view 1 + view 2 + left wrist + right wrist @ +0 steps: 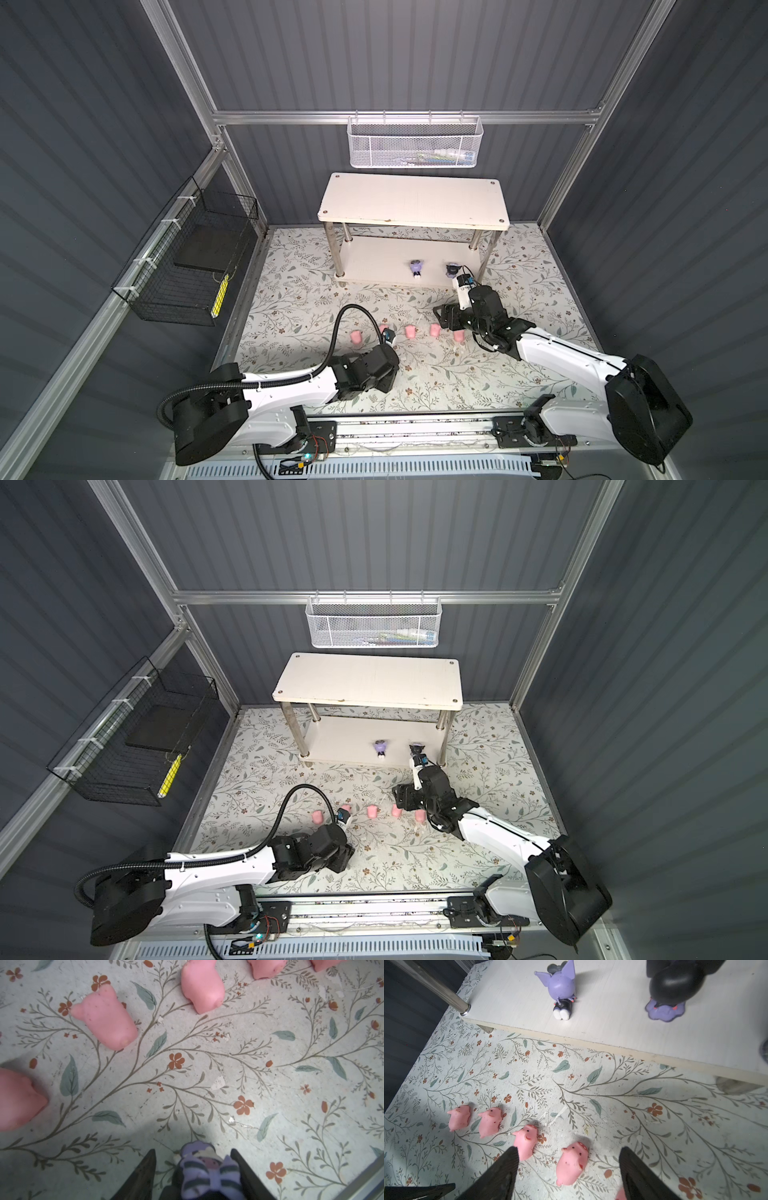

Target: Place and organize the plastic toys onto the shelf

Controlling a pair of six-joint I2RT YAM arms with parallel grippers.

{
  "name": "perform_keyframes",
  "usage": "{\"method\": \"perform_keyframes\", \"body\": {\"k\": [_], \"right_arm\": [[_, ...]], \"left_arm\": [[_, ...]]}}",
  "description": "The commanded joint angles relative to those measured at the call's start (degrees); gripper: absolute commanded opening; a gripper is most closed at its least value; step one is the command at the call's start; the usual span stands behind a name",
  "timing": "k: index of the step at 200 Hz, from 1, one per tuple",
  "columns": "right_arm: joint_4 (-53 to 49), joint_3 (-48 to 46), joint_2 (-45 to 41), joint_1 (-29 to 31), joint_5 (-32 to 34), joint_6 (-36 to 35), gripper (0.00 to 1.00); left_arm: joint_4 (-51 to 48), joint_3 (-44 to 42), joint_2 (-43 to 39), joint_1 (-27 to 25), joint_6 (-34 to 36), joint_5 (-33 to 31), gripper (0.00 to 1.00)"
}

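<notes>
A lavender toy point(209, 1169) was bracketed, unclamped, by the left gripper's point(193, 1150) parted fingers on the desk point(228, 1064). Five pink pigs point(410, 331) were lined up beyond, heads toward the shelf point(415, 203), none between the right gripper's point(569, 1148) spread fingers. Two lavender figures point(417, 267) were seen on its lower tier.

A covering printed with leaves and small red flowers point(291, 299) was spread over the table. At twelve o'clock in both top views, a white mesh basket point(413, 143) was hung from a metal crossbar point(282, 117); its contents were too blurred to be told. At nine o'clock, a black wire basket point(166, 299) was tied to the side rail, with a dark flat slab point(203, 249) and a yellow strip point(220, 296) laid inside.
</notes>
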Motion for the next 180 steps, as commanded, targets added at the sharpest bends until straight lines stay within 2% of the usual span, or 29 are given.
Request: {"method": "perform_keyframes", "body": {"k": [1,109,180], "right_arm": [[0.33,0.92,0.57,0.28,0.44,0.31,0.78],[1.16,0.67,1.22,0.34,0.1,0.48,0.78],[1.43,0.26,0.84,0.3,0.19,0.48,0.78]], "left_arm": [[-1.81,0.52,0.65,-0.33,-0.12,-1.26,0.53],[-12.04,11.84,-0.23,-0.77,-0.67,-3.42,0.42],[-18.83,21.67,0.78,-0.75,-0.99,-8.81,0.37]]}}
